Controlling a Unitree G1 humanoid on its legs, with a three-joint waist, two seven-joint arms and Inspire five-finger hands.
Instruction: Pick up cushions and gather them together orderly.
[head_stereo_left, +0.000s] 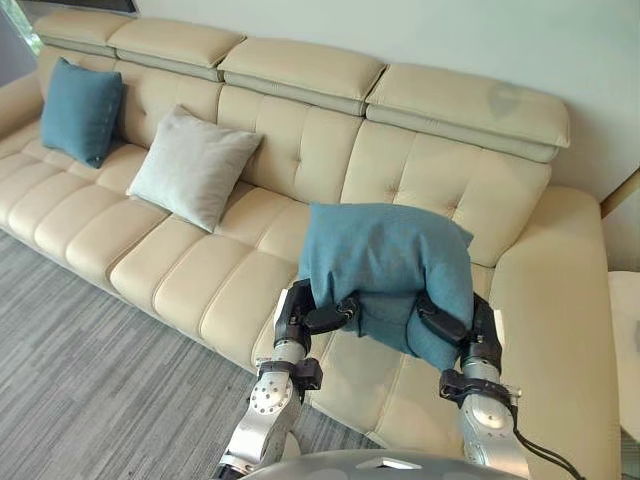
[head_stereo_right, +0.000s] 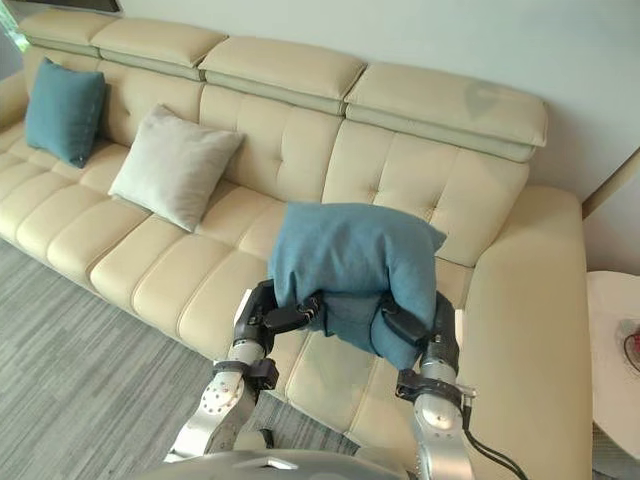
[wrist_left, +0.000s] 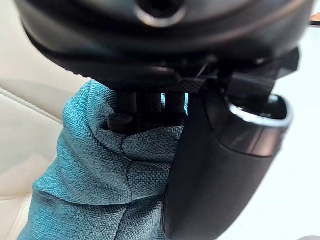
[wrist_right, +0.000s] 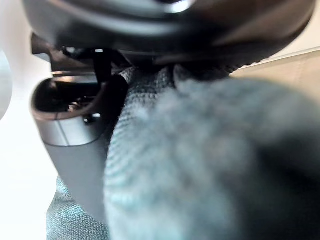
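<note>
Left hand (head_stereo_left: 318, 318) and right hand (head_stereo_left: 445, 322) both clasp a teal cushion (head_stereo_left: 390, 260), held crosswise above the beige sofa's (head_stereo_left: 180, 270) right end. The grey cushion (head_stereo_left: 192, 166) and second teal cushion (head_stereo_left: 80, 108) lean well away on its left side, the left arm's side.

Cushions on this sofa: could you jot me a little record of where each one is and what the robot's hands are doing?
held teal cushion: gripped from both sides, in front of the sofa's right end
left hand: curled on the cushion's lower left edge
right hand: curled on its lower right edge
grey cushion: leaning on the backrest, left of the middle
far teal cushion: leaning on the backrest at the far left
sofa: cream, tufted back
floor: grey carpet
</note>
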